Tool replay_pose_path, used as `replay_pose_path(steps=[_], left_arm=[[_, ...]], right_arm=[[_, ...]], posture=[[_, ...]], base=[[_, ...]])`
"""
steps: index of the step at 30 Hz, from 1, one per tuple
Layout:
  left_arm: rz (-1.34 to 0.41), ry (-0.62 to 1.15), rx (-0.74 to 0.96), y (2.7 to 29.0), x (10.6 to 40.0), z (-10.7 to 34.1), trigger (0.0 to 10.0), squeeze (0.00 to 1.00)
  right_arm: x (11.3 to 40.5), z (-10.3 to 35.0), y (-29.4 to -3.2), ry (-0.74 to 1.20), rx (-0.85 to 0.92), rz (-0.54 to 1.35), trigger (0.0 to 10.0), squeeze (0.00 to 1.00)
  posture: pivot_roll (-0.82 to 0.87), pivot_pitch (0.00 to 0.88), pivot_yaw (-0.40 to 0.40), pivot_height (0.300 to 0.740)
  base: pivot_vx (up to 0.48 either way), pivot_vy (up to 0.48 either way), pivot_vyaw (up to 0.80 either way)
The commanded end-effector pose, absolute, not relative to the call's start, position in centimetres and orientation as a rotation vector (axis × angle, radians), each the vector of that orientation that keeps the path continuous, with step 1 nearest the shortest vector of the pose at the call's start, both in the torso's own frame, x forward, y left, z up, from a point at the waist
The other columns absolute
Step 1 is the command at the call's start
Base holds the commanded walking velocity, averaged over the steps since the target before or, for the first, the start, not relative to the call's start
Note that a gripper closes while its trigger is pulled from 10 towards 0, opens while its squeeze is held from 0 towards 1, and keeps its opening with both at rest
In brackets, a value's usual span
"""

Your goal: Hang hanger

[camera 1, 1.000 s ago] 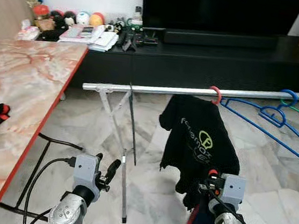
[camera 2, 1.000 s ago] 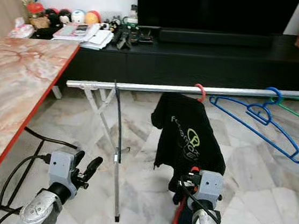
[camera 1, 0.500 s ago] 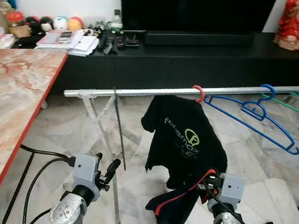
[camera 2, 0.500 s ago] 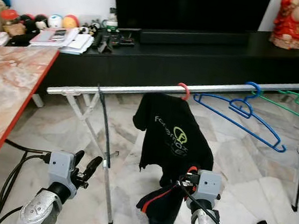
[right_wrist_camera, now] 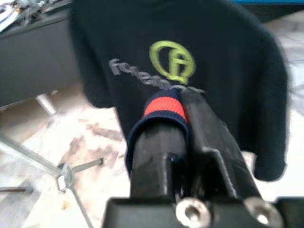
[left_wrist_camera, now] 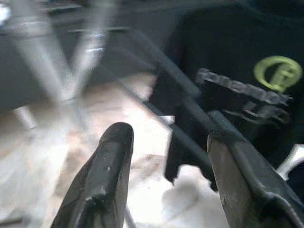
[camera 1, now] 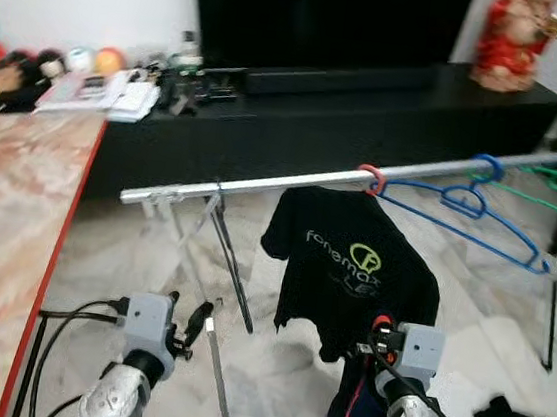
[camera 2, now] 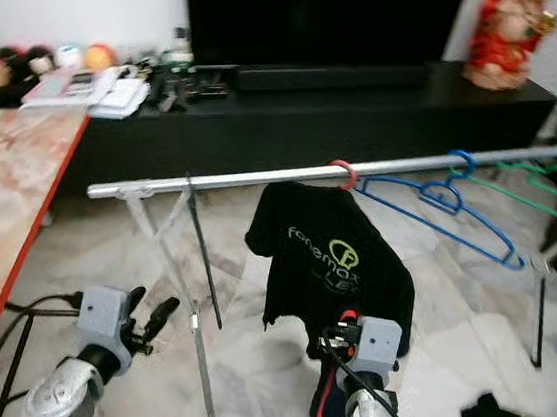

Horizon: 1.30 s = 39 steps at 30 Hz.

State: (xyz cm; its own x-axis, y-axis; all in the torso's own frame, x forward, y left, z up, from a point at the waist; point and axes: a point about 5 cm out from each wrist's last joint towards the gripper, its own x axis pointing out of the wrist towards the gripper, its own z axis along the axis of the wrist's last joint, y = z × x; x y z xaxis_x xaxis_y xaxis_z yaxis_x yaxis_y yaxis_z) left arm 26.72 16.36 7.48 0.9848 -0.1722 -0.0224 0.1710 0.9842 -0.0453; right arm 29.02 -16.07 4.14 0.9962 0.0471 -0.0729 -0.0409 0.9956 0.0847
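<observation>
A black T-shirt [camera 1: 357, 273] printed "fonemax", as far as the lettering reads, hangs by a red plastic hanger [camera 1: 370, 180] on the silver metal rail [camera 1: 261, 183] over pale marble floor [camera 1: 506, 335]. The right gripper [right_wrist_camera: 178, 102] pinches a dark red-banded garment [right_wrist_camera: 164, 111]; the left gripper [left_wrist_camera: 166, 147] stands spread, holding nothing.

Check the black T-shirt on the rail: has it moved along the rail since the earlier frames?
No. The black T-shirt hangs from its red hanger hook just left of the blue hanger, as before; the camera shifted.
</observation>
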Motion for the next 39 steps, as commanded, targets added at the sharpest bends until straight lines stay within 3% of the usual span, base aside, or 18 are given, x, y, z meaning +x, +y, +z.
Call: replay_pose_path(steps=[1, 21, 39], left_arm=[[-0.196, 0.018, -0.052, 15.57, 26.83, 7.7, 10.0, 0.0], [-0.183, -0.001, -0.06, 15.48, 26.73, 8.15, 10.0, 0.0], [-0.144, -0.009, -0.075, 16.16, 27.13, 8.38, 10.0, 0.0]], right_arm=[[28.79, 4.1, -17.05, 0.074, 0.073, 0.017, 10.0, 0.0], [28.51, 3.63, -17.34, 0.078, 0.069, 0.007, 10.0, 0.0], [28.49, 3.6, -17.11, 0.073, 0.051, 0.026, 10.0, 0.0]], posture=[[0.1, 0.093, 0.064, 0.74], [0.11, 0.093, 0.062, 0.74], [0.1, 0.071, 0.066, 0.74]], base=[[0.0, 0.0, -0.54], [0.0, 0.0, 0.0], [0.329, 0.0, 0.0]])
